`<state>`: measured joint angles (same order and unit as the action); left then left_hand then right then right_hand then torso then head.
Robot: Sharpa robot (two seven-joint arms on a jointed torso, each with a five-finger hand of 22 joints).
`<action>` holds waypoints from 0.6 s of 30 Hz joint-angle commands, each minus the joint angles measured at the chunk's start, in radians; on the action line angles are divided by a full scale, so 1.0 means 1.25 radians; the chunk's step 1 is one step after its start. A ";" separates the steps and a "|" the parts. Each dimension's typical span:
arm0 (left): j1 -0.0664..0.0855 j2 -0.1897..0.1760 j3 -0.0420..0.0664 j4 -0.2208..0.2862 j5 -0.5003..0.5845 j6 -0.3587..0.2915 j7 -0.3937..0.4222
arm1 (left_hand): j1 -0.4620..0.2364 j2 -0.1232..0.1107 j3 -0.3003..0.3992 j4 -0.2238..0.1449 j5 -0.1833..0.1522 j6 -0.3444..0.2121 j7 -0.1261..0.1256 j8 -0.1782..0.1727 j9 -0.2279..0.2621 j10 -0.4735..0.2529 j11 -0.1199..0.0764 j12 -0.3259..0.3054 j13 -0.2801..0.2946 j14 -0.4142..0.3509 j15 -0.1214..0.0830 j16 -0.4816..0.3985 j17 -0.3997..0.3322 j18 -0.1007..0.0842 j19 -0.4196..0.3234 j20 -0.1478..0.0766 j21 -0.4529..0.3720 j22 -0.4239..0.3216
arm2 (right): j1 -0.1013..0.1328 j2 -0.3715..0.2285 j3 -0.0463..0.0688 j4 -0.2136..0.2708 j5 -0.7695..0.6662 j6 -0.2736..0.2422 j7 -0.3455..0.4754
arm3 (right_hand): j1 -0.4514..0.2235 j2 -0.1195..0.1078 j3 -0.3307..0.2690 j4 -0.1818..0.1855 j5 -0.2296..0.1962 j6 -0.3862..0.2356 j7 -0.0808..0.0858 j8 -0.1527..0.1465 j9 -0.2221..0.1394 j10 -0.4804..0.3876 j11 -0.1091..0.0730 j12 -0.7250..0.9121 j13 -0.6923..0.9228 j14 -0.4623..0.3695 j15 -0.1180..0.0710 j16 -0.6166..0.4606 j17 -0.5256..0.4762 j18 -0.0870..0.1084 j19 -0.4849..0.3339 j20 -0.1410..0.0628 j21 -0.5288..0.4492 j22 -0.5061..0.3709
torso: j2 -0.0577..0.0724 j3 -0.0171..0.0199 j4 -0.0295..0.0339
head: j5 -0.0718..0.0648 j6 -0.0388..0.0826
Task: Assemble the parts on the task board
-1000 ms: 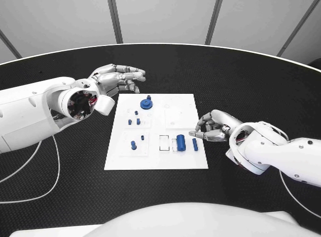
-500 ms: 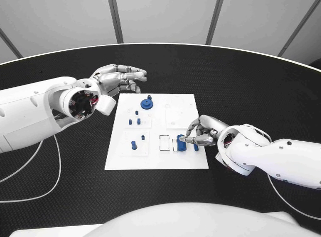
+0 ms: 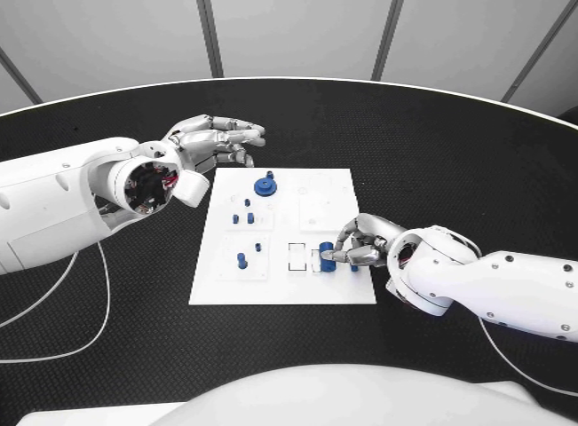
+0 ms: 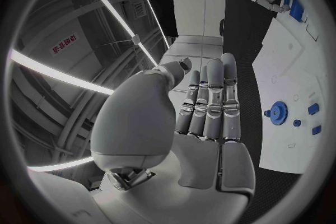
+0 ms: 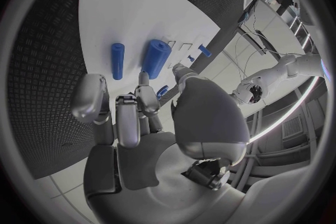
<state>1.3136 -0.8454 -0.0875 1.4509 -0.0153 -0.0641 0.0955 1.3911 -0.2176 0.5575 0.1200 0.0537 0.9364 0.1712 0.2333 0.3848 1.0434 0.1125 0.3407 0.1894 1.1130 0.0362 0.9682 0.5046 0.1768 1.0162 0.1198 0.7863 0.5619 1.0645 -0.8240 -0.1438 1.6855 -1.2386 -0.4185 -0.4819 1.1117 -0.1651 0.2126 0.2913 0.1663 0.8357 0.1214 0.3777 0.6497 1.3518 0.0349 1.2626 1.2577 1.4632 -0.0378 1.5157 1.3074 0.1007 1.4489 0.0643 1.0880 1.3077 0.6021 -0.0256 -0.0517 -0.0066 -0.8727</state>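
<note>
The white task board (image 3: 282,284) lies mid-table. On its near right part lie a thick blue cylinder (image 3: 326,257) (image 5: 156,57) and a thin blue rod (image 5: 117,60). My right hand (image 3: 363,241) (image 5: 140,106) hangs low over them, fingers curled. A fingertip (image 5: 143,77) and the thumb (image 5: 181,71) flank the thick cylinder's far half, and it still lies on the board. A blue round piece (image 3: 265,186) (image 4: 279,111) and several small blue pegs (image 3: 240,261) stand on the board's left half. My left hand (image 3: 215,142) (image 4: 206,106) hovers open and empty past the far left corner.
Thin white cables (image 3: 94,319) loop across the black table (image 3: 468,160) on its near left side. The left forearm (image 3: 59,213) lies beside the board's left edge. The right forearm (image 3: 506,288) lies off its near right corner.
My right hand has slid left from the board's right edge over the blue cylinders, and its fingers now reach the thick one. The left hand has stayed where it was.
</note>
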 commanded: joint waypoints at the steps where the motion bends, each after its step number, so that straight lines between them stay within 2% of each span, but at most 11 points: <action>1: 0.000 0.000 0.000 0.000 0.000 0.000 0.000 | 0.000 0.011 -0.004 0.000 -0.004 -0.001 0.005 0.005 0.001 -0.005 -0.002 0.003 0.001 -0.005 0.000 0.000 0.001 0.005 0.002 0.006 -0.005 -0.001 | 0.000 0.006 0.000 -0.006 0.000 0.004 -0.003 | -0.011 0.001 -0.005 0.000 -0.002 0.001 0.000 -0.002 0.001 -0.001 0.005 0.004 0.002 0.069 0.005 0.002 0.126 -0.012 0.000 0.004 0.005 0.039 | 0.001 -0.0006 0.0002 | 0.001 0.000; 10: 0.000 -0.001 0.000 0.001 0.000 0.000 -0.001 | -0.001 0.011 -0.005 0.000 -0.004 -0.001 0.005 0.005 0.001 -0.005 -0.002 0.004 0.001 -0.005 0.000 0.000 0.001 0.005 0.002 0.006 -0.006 -0.001 | -0.002 0.024 0.000 -0.036 0.000 0.030 -0.016 | -0.013 0.006 -0.008 0.000 -0.001 0.003 -0.001 -0.001 0.002 0.001 0.005 0.007 0.006 0.070 0.005 0.003 0.128 -0.012 0.001 0.004 0.007 0.040 | 0.001 -0.0002 0.0004 | 0.003 0.000; 18: 0.000 -0.003 0.000 0.002 0.000 0.001 -0.002 | -0.001 0.011 -0.005 0.000 -0.004 -0.001 0.005 0.005 0.001 -0.005 -0.002 0.004 0.001 -0.005 0.000 0.000 0.001 0.005 0.002 0.006 -0.006 -0.001 | -0.007 0.038 -0.001 -0.046 0.000 0.045 -0.018 | -0.011 0.009 -0.008 -0.002 0.000 0.004 -0.001 -0.001 0.002 0.002 0.004 0.009 0.008 0.070 0.005 0.005 0.131 -0.013 0.001 0.004 0.010 0.042 | 0.001 0.0007 -0.0007 | 0.004 0.000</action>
<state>1.3137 -0.8492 -0.0875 1.4537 -0.0153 -0.0633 0.0932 1.3872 -0.2138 0.5575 0.1200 0.0537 0.9364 0.1712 0.2333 0.3847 1.0434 0.1124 0.3407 0.1894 1.1130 0.0362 0.9682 0.5054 0.1767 1.0162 0.1198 0.7864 0.5618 1.0559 -0.7782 -0.1446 1.6282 -1.2386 -0.3633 -0.5051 1.1038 -0.1571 0.2073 0.2911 0.1664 0.8360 0.1211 0.3819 0.6566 1.3518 0.0349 1.2685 1.2664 1.4632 -0.0378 1.5157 1.3073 0.1008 1.4489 0.0643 1.0977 1.3076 0.6032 -0.0252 -0.0515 -0.0022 -0.8727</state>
